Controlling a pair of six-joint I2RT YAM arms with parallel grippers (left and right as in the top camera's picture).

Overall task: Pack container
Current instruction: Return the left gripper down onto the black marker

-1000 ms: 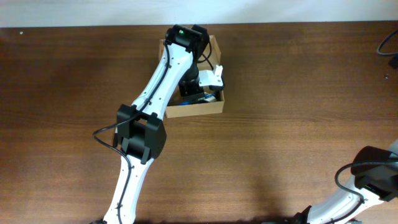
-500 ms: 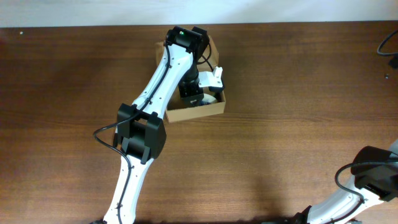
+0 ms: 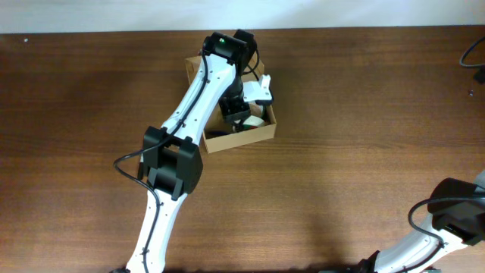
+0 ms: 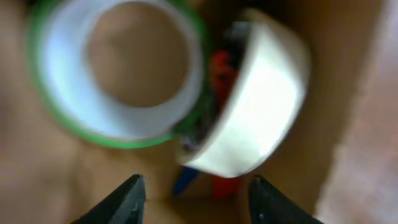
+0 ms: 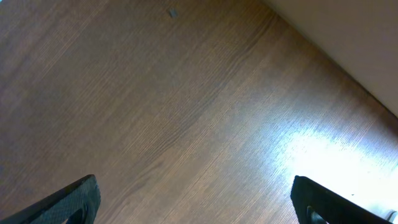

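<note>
The container (image 3: 239,139), a small tan cardboard box, sits at the back of the table, and my left arm reaches down into it. In the left wrist view my left gripper (image 4: 199,202) hangs open well above the box floor with nothing between its fingers. Ahead of it a green-edged tape roll (image 4: 118,68) lies flat. A white tape roll (image 4: 261,106) leans tilted beside it, over something red (image 4: 221,68) and something blue (image 4: 185,179). My right gripper (image 5: 199,199) is wide open over bare wood, far from the box.
The right arm's base and elbow (image 3: 455,212) are at the front right corner. A dark cable (image 3: 474,53) hangs at the back right edge. A pale wall (image 5: 348,37) runs along the table's far side.
The left gripper has gone from shut to open inside the box. The box has turned slightly on the table. The right arm has not moved.
</note>
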